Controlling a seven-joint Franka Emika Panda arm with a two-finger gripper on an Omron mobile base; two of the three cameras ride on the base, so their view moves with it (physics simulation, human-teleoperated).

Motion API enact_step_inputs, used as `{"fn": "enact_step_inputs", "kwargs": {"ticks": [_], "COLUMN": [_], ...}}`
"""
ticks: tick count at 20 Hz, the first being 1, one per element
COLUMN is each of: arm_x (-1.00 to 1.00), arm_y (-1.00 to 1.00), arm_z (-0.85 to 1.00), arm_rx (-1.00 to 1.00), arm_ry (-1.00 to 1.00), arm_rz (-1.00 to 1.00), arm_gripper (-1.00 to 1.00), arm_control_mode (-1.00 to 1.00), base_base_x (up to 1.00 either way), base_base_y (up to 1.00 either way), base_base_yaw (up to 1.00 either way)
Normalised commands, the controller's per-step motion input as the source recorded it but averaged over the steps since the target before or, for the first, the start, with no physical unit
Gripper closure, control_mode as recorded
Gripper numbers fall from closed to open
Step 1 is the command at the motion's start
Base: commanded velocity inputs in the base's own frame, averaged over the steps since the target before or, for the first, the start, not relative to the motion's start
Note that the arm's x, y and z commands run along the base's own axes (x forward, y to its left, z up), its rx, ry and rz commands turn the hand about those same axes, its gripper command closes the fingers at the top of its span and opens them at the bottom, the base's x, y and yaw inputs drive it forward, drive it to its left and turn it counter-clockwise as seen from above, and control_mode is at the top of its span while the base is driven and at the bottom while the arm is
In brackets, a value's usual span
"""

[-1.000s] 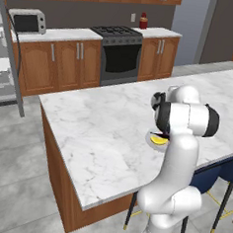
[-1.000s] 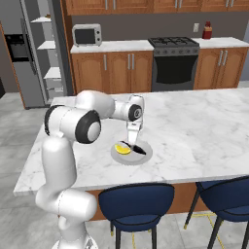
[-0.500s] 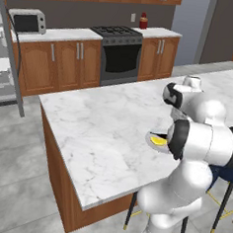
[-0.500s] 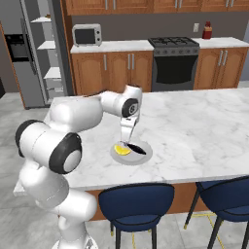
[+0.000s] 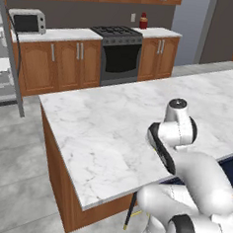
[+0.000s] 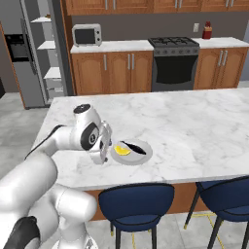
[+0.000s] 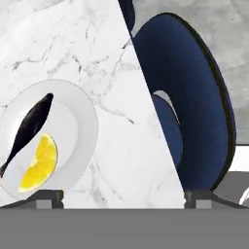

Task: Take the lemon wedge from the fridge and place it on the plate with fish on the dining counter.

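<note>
The arm has swung back off the plate [image 6: 146, 156] since a second ago, when the gripper [image 6: 103, 156] hung right over the food; now it sits just left of the plate in the right base view, near the counter's front edge, and the lemon wedge [image 6: 121, 150] lies on the plate beside a dark fish. Nearest to us, the big white arm folds up from the base, elbow bulging in the foreground of the left base view, the forearm doubling back to a wrist held low over the marble. The hand points down at the counter [image 6: 204, 131], tilted slightly. Jaws spread wide, as the hand view shows, with the two fingertips [image 7: 48, 197] far apart at the bottom and nothing between them: it grips nothing.

Just beside the gripper, the lemon wedge rests on the left half of the plate, touching or nearly touching the dark fish [image 6: 133, 147] that lies diagonally across the plate. In the hand view the wedge [image 7: 40, 164] sits beside the fish [image 7: 26, 130] on the pale plate [image 7: 82, 127], and a blue stool [image 7: 194, 112] shows below the counter's edge. Two blue stools stand tucked under the front of the counter in the right base view.

Farther off, across the floor, the wood cabinets run along the wall with a microwave [image 6: 87, 35] on top, the black oven [image 6: 174, 63] and a red bottle [image 6: 207, 30]. At far left stands the fridge [image 6: 30, 58], door open, white shelves showing.
</note>
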Motion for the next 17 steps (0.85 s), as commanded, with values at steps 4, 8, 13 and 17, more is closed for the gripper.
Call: {"fn": "enact_step_inputs", "kwargs": {"ticks": [4, 8, 13, 17], "arm_x": [-1.0, -1.0, -0.4, 0.03], "arm_y": [0.94, 1.0, 0.23, -0.22], "arm_z": [0.83, 1.0, 0.27, 0.0], "arm_rx": [-0.44, -0.3, -0.05, 0.03], "arm_ry": [-0.63, -0.38, -0.16, -0.04], "arm_rz": [0.01, 0.02, 0.05, 0.06], "arm_gripper": [-1.0, -1.0, -1.0, -1.0], "arm_control_mode": [-1.0, -1.0, -1.0, -1.0], "base_base_x": [0.0, 0.0, 0.0, 0.0], "base_base_y": [0.0, 0.0, 0.0, 0.0], "base_base_yaw": [0.0, 0.0, 0.0, 0.0]}}
